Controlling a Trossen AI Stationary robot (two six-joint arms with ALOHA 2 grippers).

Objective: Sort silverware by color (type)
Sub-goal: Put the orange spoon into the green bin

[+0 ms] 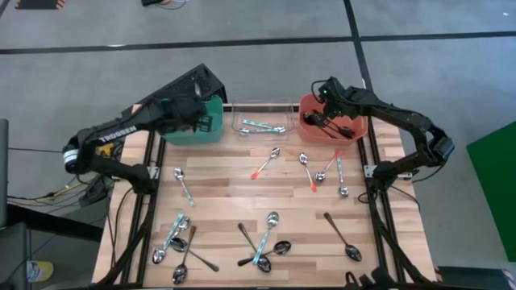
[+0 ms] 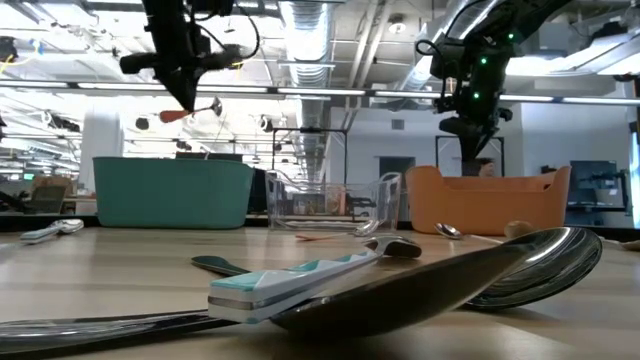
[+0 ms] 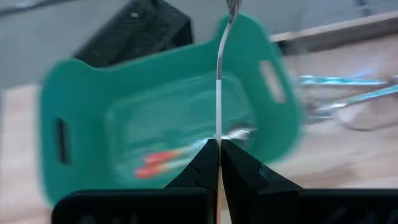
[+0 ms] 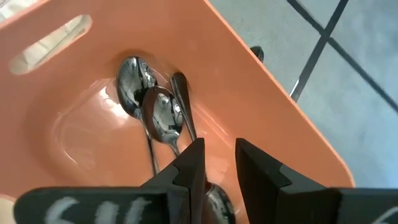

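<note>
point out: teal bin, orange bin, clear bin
teal bin (image 1: 211, 131), high view, near wall by the table.
orange bin (image 1: 310, 129), high view, bare floor at its left side.
clear bin (image 2: 385, 207), low view, right-hand wall.

1. Teal bin (image 1: 196, 129): stands at the far left of the wooden table (image 1: 234, 205).
2. Clear bin (image 1: 262, 113): stands between the other two bins.
3. Orange bin (image 1: 355, 129): stands at the far right.
4. Black box (image 1: 193, 80): sits just behind the teal bin.
</note>
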